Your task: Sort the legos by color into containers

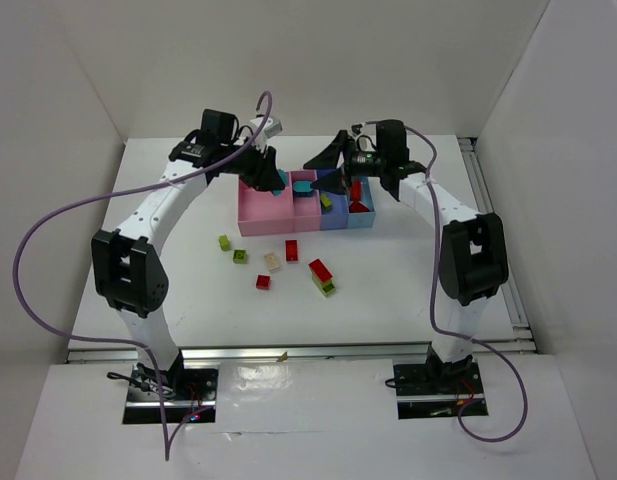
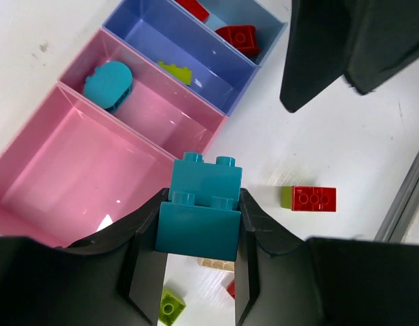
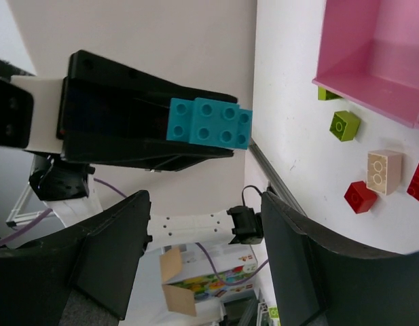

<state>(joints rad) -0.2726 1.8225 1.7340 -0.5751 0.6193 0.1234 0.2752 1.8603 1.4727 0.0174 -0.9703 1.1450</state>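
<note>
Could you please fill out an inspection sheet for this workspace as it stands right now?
Surface: white table, no spills seen.
Job's things: four joined bins. A cyan piece lies in the narrow pink bin, a yellow-green piece in the darker blue bin, and red bricks in the lighter blue bin. Six loose pieces lie on the table, including a beige brick and a red-on-green stack.
Clutter: nothing seen.
Grippers: left gripper shut on a cyan brick; right gripper open, holding nothing.
Cables: left purple cable and right purple cable loop away from the bricks.
Surroundings: white walls; rail at the table's right edge.
</note>
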